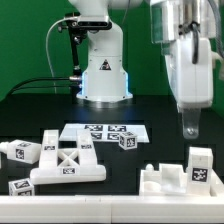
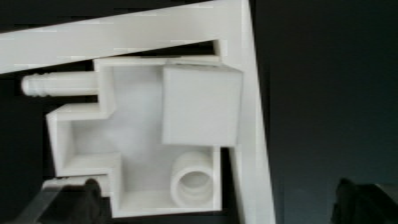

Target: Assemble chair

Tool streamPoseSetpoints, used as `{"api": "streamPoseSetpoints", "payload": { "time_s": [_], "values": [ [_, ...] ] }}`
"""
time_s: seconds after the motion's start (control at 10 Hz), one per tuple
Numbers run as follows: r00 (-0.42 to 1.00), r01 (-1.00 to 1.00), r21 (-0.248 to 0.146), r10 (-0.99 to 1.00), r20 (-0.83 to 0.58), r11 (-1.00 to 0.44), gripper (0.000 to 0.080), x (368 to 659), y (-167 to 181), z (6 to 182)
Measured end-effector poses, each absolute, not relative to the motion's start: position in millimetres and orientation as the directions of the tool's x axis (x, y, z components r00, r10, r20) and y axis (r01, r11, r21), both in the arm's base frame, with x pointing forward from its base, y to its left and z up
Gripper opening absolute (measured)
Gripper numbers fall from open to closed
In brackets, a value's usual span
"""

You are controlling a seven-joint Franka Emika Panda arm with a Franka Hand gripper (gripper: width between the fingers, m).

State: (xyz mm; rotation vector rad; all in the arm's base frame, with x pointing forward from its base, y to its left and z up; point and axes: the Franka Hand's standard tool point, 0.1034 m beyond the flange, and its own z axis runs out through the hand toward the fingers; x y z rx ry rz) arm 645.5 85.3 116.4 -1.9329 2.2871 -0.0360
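Tool (image 1: pixel 189 126) spread wide, empty, hovering over chair pc (image 2: pixel 151 130); cross-braced panel (image 1: pixel 68 165) well apart, ext view's left.

panel (image 1: pixel 66 166) before marker board (image 1: pixel 100 128), slab (image 1: pixel 165 183) apart

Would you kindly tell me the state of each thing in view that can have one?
tool: open, empty, hanging above the table.
cross-braced panel: lying flat on the table, untouched.
pegged piece: on the table under the tool, not gripped.
tagged block: standing in the pegged piece, not gripped.
small tagged piece: lying loose beside the marker board.
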Motion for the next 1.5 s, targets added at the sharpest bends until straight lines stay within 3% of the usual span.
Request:
{"api": "streamPoseSetpoints", "payload": {
  "time_s": [0.4, 0.7, 0.9, 1.3, 1.5],
  "values": [
    [-0.148, -0.981, -0.11, -0.985, -0.092, 0.157, 0.0648, 644.3, 84.0, 113.5],
    [0.144, -0.982, -0.132, -0.988, -0.065, -0.134, 0.0648, 632.3, 36.4, 110.6],
    [0.387, -0.913, -0.15, -0.922, -0.017, -0.381, 0.0648, 630.2, 22.3, 110.3],
    [0.576, -0.805, -0.156, -0.817, 0.03, -0.573, 0.0648, 631.3, 25.1, 109.5],
    [0.857, -0.5, -0.13, -0.51, 0.065, -0.856, 0.0648, 627.6, 11.1, 110.0]
  ]
}}
